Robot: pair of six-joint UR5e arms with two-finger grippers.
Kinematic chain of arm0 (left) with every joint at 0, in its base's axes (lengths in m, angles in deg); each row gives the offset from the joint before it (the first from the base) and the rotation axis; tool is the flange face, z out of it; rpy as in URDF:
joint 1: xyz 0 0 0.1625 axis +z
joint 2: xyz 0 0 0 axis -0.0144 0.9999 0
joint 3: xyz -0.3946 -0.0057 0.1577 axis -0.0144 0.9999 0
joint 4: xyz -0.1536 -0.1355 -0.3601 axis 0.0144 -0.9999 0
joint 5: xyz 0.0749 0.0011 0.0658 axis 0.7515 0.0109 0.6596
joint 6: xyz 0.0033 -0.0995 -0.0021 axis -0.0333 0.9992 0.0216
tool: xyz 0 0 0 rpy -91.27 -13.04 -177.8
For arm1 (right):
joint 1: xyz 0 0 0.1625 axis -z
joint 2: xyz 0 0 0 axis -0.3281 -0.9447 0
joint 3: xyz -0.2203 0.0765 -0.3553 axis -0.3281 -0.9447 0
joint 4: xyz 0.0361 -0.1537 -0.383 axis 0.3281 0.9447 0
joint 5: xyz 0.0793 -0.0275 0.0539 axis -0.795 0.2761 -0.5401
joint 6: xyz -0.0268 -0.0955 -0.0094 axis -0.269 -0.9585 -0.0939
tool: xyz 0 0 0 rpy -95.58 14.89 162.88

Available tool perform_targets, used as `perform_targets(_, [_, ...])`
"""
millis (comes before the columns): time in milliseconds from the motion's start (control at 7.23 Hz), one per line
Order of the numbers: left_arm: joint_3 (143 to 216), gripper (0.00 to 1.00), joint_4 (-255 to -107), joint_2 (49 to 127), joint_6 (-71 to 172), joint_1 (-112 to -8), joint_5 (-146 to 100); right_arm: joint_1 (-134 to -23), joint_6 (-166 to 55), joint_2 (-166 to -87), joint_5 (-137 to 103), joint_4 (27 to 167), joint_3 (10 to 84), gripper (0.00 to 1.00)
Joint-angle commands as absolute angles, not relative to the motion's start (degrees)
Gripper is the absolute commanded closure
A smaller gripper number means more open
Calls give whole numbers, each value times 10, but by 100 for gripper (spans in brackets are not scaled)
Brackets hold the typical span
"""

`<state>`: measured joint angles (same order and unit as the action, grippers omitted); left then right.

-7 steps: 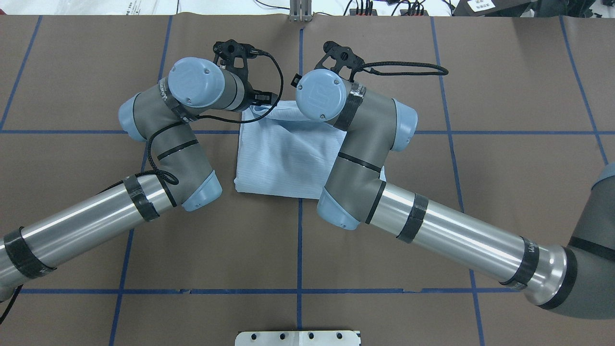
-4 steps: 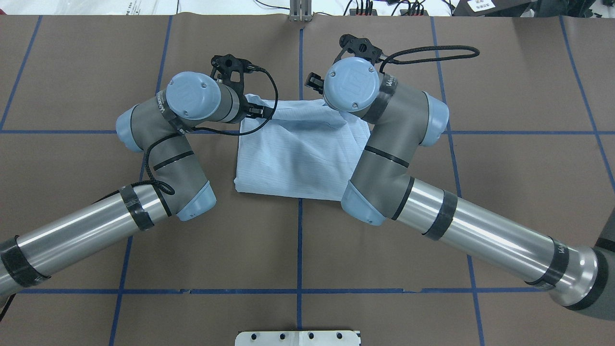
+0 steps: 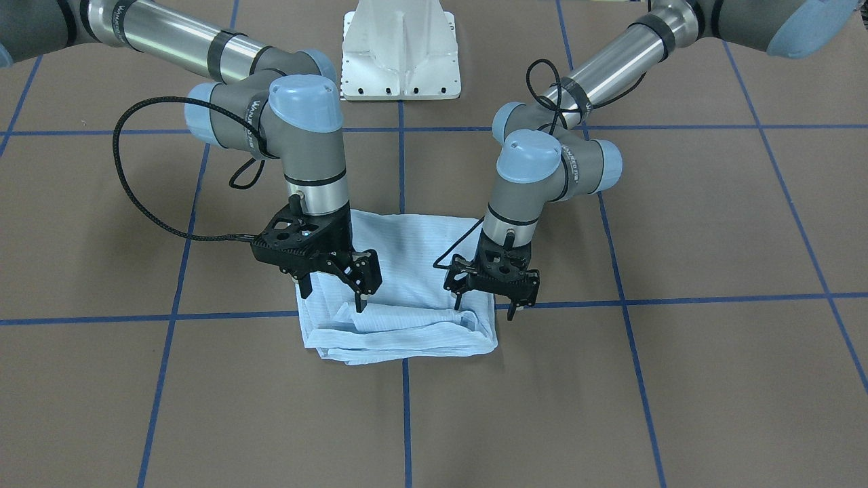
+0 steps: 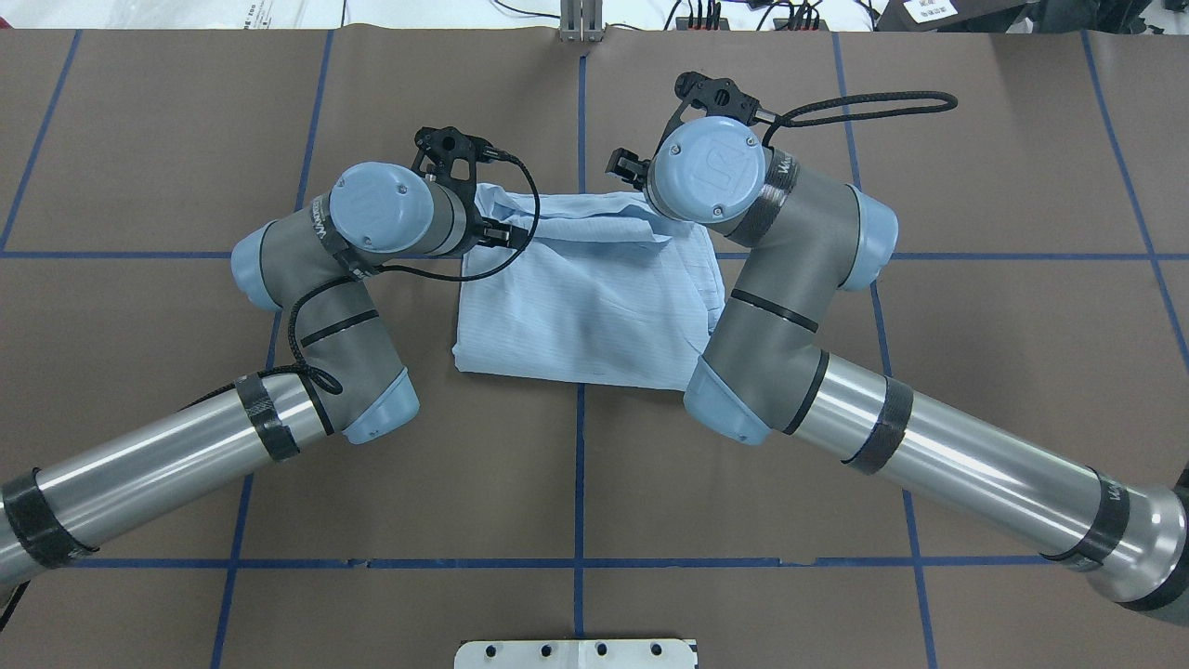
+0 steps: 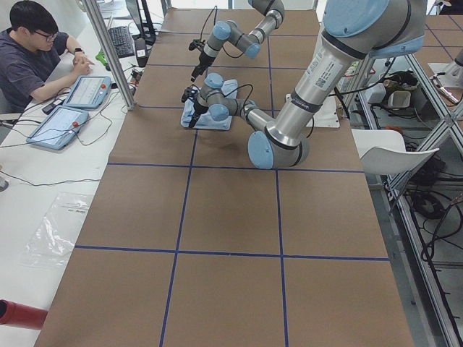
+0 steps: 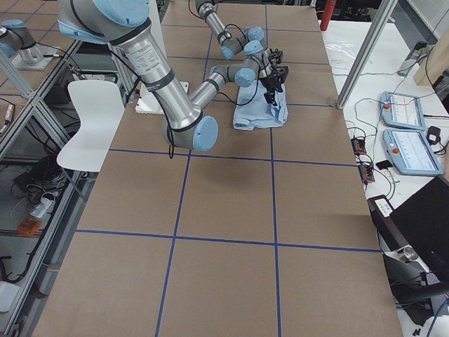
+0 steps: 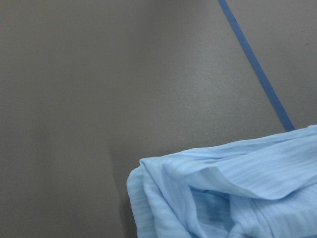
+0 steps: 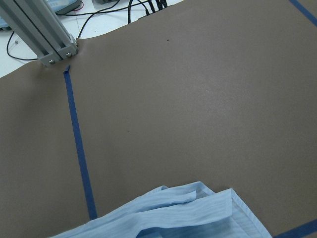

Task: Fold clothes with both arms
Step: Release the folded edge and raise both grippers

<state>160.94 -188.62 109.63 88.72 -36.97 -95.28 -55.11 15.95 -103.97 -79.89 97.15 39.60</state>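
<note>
The brown paper-covered table (image 4: 975,139), gridded with blue tape (image 4: 579,465), carries the thin light-blue striped shirt (image 4: 585,307), folded into a rectangle at its middle. The silver-grey left arm (image 4: 167,455) and right arm (image 4: 975,465) reach over the shirt's far edge. There the black 2-finger left hand (image 3: 485,306) and right hand (image 3: 332,295) both hang with fingers spread, gripping nothing.

The light-blue, finely striped shirt (image 4: 594,307) lies folded into a rough rectangle on the bench (image 4: 186,139), its edge farthest from the robot rumpled in loose layers. The left arm (image 4: 353,279) bends over that edge's left corner and the right arm (image 4: 771,307) over its right corner. The left tool (image 3: 486,308) and right tool (image 3: 333,299) point down, fingers spread, gripping nothing.
</note>
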Motion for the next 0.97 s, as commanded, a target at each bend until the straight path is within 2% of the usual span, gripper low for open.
perform_targets(0, [1612, 0, -1886, 1094, 843, -369, -944, -550, 162, -1040, -798, 971, 396, 0])
perform_targets(415, [1597, 0, -1882, 1101, 864, -369, -931, -550, 163, -1041, -796, 971, 395, 0])
perform_targets(830, [1528, 0, -1888, 1151, 959, -377, -921, -548, 161, -1047, -796, 971, 394, 0])
